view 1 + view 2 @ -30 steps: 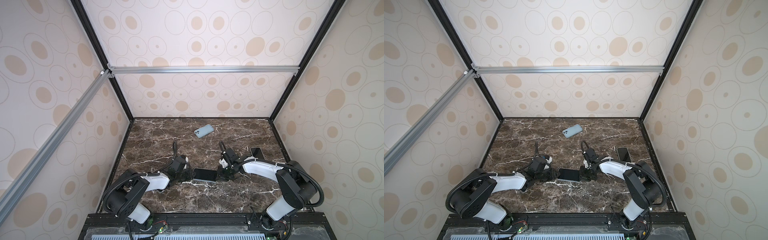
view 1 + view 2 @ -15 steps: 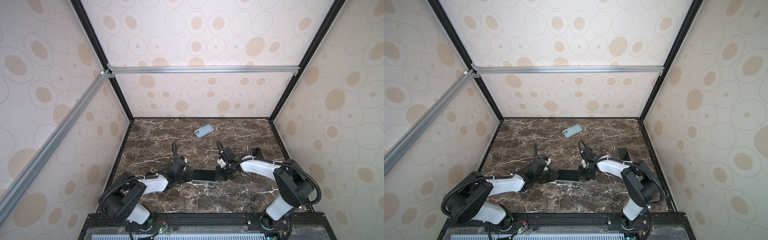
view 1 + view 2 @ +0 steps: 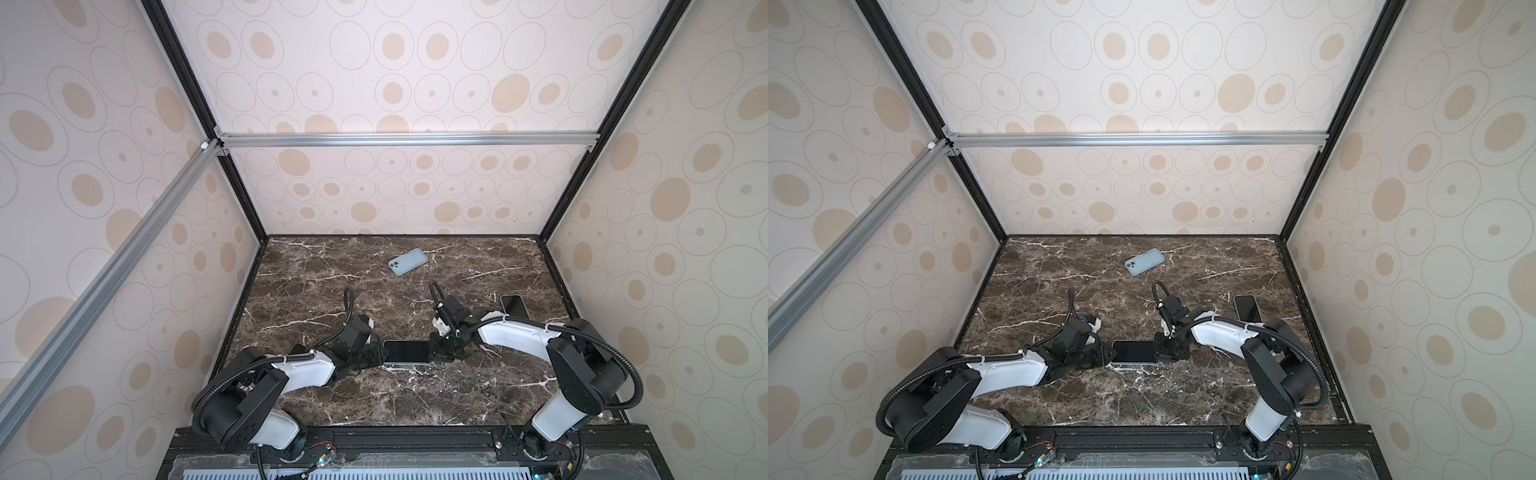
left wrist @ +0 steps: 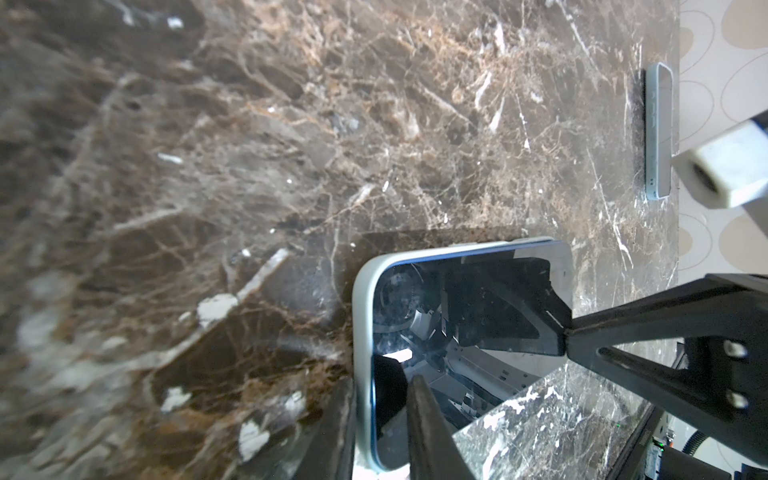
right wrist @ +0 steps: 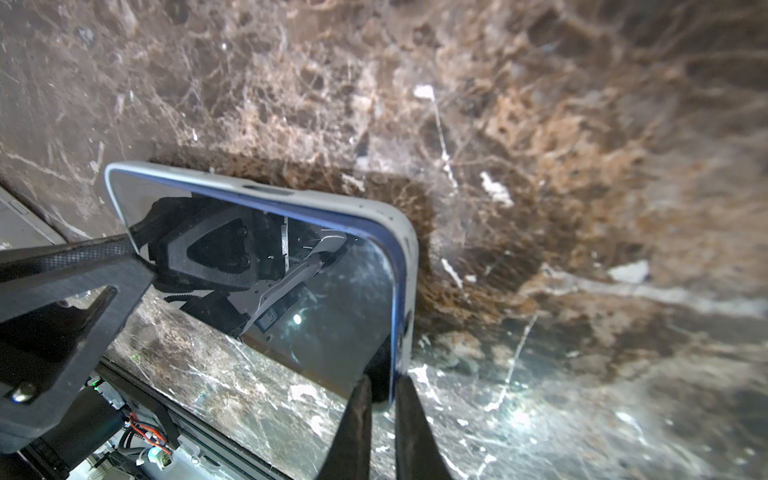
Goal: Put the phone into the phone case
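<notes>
Phone [image 3: 406, 352] lies flat with its dark screen up, near the front middle of the marble table [image 3: 374, 399]. It sits inside the pale phone case [image 3: 405, 364], and in both top views the two look like one long shape lying left to right. In the left wrist view the case's pale rim [image 4: 360, 353] runs round the glass. A thin blue line of the phone's side shows just inside it. I cannot tell if the phone is pushed all the way in. I also cannot tell if it touches the table or hangs a tiny bit above it.

The left gripper [image 3: 377, 356] is at the phone's left end. Its two thin fingers [image 4: 424, 436] stand close together, one over the glass and one outside the rim. They nip the case's end near the front corner.

The right gripper [image 3: 437, 357] points down at the right end. Its fingers [image 5: 415, 440] are almost together and nip the rim at the front right corner. So the phone lies right between the two grippers, and each one touches an end of it.

A second phone [image 3: 514, 306] lies screen up by the right wall, well apart from the first. A blue cover [image 3: 408, 262] lies back up near the back middle, also well apart.
</notes>
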